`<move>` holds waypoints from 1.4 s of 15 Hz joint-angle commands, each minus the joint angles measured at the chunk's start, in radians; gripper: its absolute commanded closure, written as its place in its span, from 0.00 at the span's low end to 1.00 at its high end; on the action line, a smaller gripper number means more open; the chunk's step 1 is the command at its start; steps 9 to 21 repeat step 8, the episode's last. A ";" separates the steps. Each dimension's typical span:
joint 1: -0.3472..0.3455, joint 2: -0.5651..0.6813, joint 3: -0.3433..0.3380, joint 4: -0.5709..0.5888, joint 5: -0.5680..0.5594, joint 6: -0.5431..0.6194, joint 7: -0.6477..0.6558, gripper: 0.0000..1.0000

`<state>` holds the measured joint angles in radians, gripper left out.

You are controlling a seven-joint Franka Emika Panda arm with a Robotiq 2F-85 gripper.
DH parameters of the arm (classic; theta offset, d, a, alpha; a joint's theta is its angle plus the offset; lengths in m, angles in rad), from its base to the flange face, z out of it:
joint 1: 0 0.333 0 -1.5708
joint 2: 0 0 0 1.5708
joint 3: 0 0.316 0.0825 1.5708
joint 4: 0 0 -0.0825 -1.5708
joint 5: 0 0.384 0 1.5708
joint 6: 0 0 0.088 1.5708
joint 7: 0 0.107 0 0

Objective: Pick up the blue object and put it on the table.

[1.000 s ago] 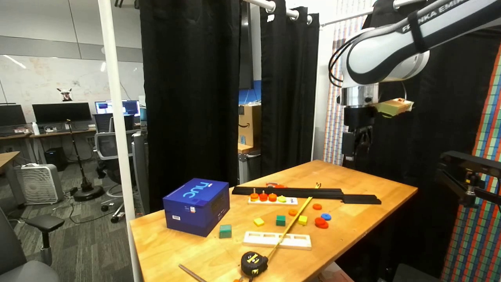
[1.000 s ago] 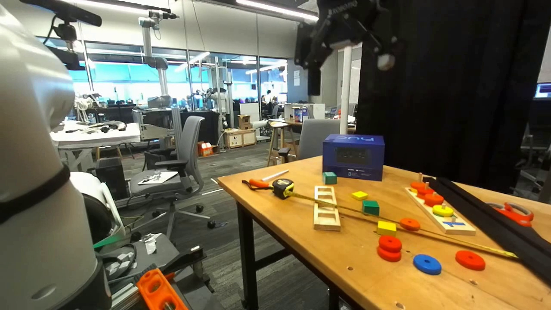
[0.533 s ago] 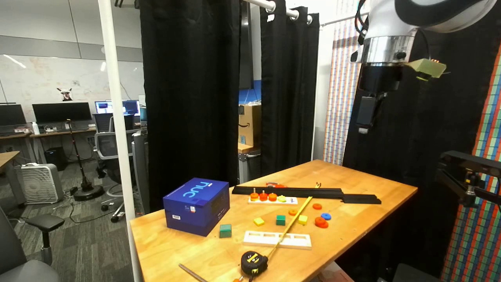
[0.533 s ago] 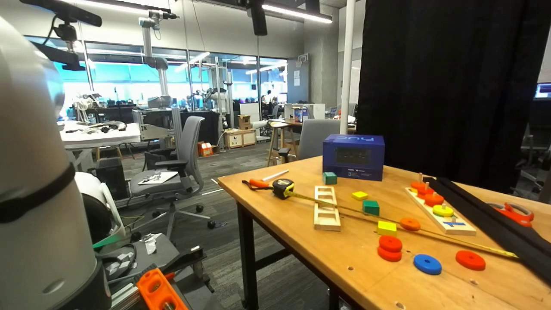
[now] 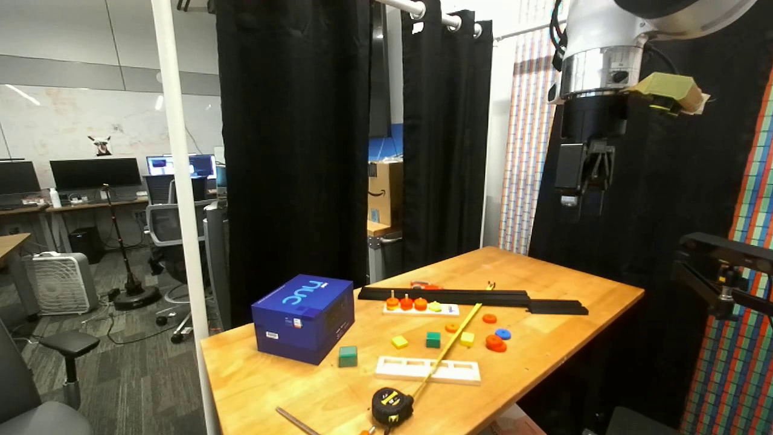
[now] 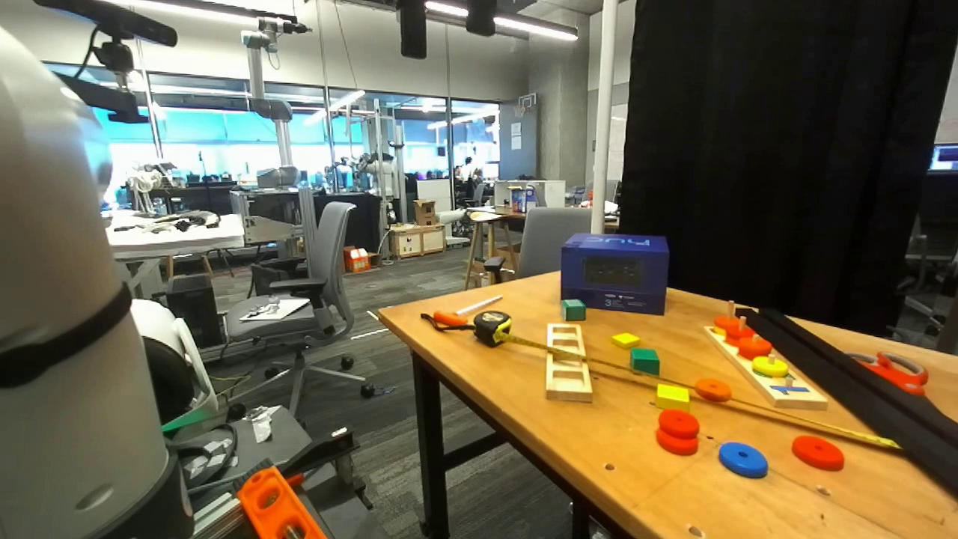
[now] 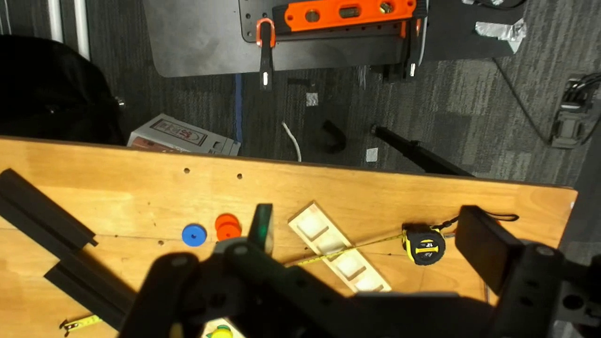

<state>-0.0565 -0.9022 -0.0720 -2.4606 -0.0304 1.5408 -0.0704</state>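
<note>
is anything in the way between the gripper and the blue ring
Nothing visible stands in the way. The open gripper hangs high, and in the wrist view the blue ring lies uncovered on the table. Two overlapping red rings sit close beside the blue one, not touching, and may crowd the gripper on that side.

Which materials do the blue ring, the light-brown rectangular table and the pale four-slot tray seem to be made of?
Blue ring: perhaps plastic or painted wood; smooth, evenly coloured.
Light-brown rectangular table: wooden top, perhaps varnished; faint grain and board seams show.
Pale four-slot tray: probably bare wood; matte, natural tan.
</note>
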 commanded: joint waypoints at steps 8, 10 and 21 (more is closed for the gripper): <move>0.003 0.013 -0.002 0.009 0.000 -0.008 0.014 0.00; 0.003 0.013 -0.002 0.009 0.000 -0.008 0.014 0.00; 0.003 0.013 -0.002 0.009 0.000 -0.008 0.014 0.00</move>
